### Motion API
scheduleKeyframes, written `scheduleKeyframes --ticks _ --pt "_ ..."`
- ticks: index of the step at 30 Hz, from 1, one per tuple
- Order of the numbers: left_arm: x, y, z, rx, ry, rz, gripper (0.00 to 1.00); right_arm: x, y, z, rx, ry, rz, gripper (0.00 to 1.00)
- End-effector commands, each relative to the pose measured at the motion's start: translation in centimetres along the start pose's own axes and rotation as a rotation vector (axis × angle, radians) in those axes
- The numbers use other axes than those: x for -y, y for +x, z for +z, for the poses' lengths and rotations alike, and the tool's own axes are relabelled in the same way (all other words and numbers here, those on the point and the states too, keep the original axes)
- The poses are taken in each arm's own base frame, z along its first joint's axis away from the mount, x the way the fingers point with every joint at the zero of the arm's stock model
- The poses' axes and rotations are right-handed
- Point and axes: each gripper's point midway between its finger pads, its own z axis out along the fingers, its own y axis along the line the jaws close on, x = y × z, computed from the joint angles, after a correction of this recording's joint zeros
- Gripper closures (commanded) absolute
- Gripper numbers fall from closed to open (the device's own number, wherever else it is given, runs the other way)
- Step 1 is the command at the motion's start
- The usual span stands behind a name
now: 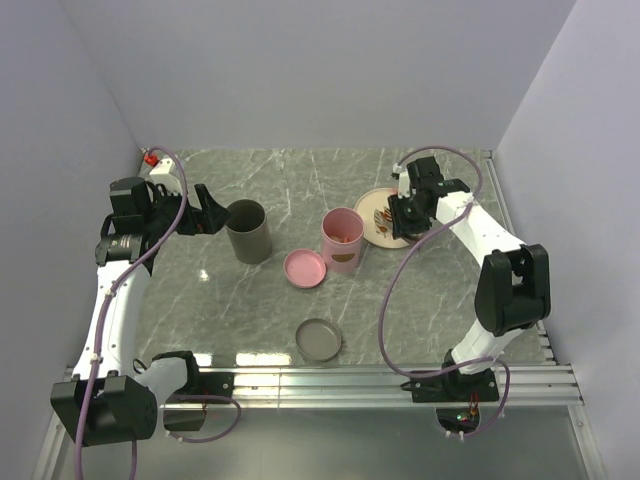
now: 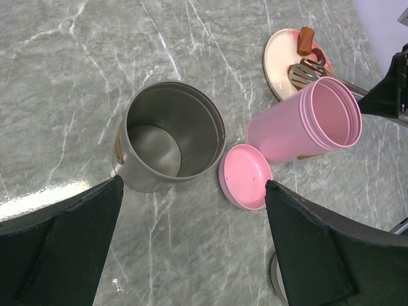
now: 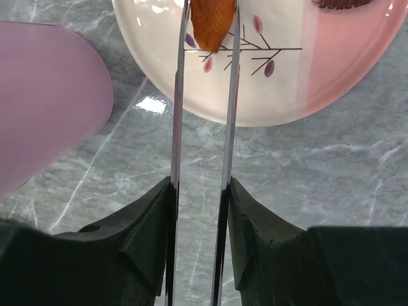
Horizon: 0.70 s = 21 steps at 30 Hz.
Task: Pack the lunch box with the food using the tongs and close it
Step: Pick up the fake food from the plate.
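The pink lunch box (image 1: 342, 240) (image 2: 312, 121) stands open mid-table, and its pink lid (image 1: 305, 268) (image 2: 245, 175) lies upturned just to its left. My right gripper (image 1: 408, 215) (image 3: 199, 185) is shut on the grey tongs (image 3: 228, 95), pressing both thin arms. The tong arms straddle a reddish-brown piece of food (image 3: 213, 22) on the plate (image 3: 287, 83) (image 1: 375, 232). More food (image 2: 306, 41) lies on the plate beside the tong tips (image 2: 306, 70). My left gripper (image 1: 212, 210) (image 2: 193, 182) hangs open above the table at the left, holding nothing.
A grey canister (image 1: 248, 230) (image 2: 169, 134) stands open and empty right beside my left gripper. Its grey lid (image 1: 318, 340) lies near the front edge. White walls enclose the table on three sides, and the plate sits right of the middle.
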Motion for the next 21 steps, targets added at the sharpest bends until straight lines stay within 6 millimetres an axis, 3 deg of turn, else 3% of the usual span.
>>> scheduleKeyframes --ticks 1,13,20,21 --pt "0.3 -1.5 -0.5 0.055 -0.002 0.024 0.01 -0.4 -1.4 -3.2 0.086 -0.005 -0.020 0.59" --pt "0.4 -1.5 -0.7 0.054 -0.004 0.029 0.01 2.0 -3.2 -8.4 0.186 -0.010 0.007 0.64" --pt "1.2 -2.5 -0.5 0.041 0.040 0.037 0.01 1.3 -8.2 -14.3 0.382 -0.034 -0.094 0.64" --pt "1.2 -2.6 -0.4 0.040 0.043 0.036 0.01 1.0 -9.6 -15.8 0.425 -0.044 -0.105 0.64"
